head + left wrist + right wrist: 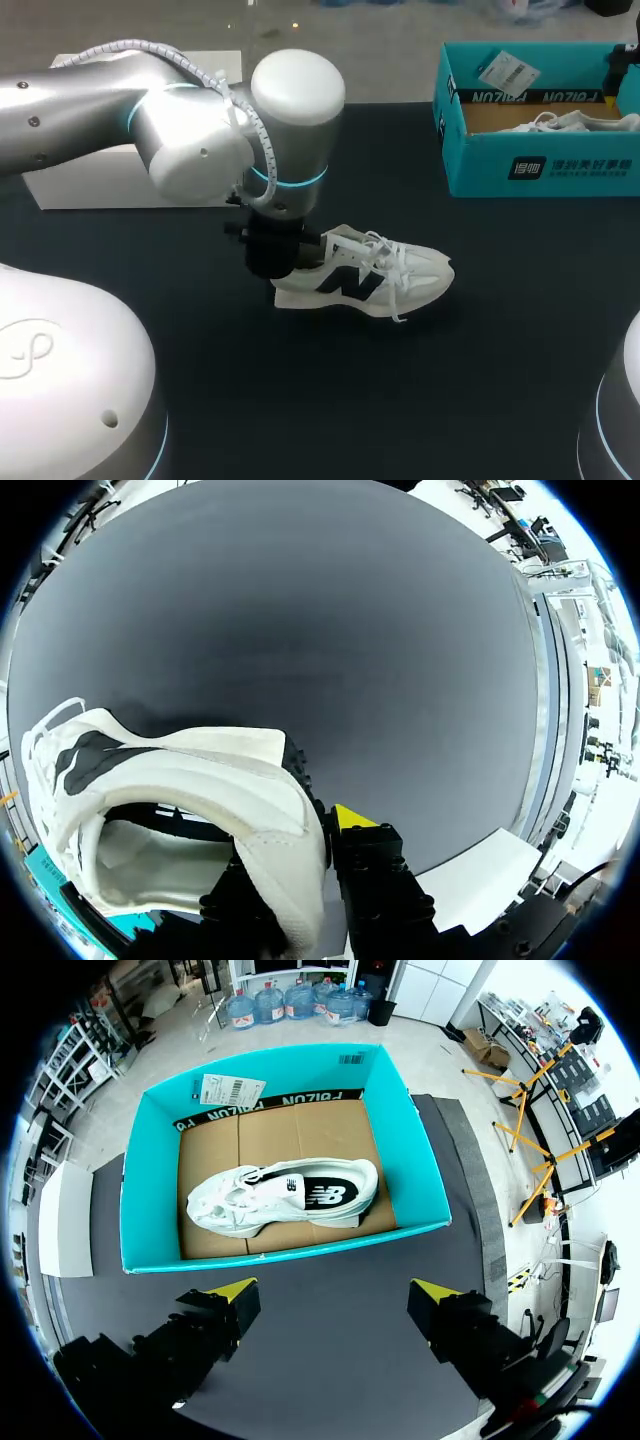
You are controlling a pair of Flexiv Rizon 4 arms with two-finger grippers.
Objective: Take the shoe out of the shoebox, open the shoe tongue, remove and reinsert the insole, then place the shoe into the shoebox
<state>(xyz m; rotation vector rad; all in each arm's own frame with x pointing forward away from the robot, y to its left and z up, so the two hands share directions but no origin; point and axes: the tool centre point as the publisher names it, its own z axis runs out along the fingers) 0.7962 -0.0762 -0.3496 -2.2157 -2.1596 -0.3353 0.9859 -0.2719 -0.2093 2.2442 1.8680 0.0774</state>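
Note:
A white sneaker (370, 275) with a dark side logo is held just above the black table, toe to the right. My left gripper (283, 262) comes down at its heel. In the left wrist view the gripper (305, 830) is shut on the sneaker's (190, 775) heel collar, one yellow-tipped finger (350, 816) outside the heel and the other hidden inside the shoe. A teal shoebox (540, 165) stands at the far right with a second white sneaker (575, 122) in it. My right gripper (335, 1295) hangs open above the near wall of that shoebox (285, 1253), with the second sneaker (285, 1195) ahead of it.
A white box (120, 182) sits at the far left behind my left arm. A paper tag (228, 1089) hangs over the shoebox's far rim. Bare black tabletop (400, 400) lies in front of the sneaker.

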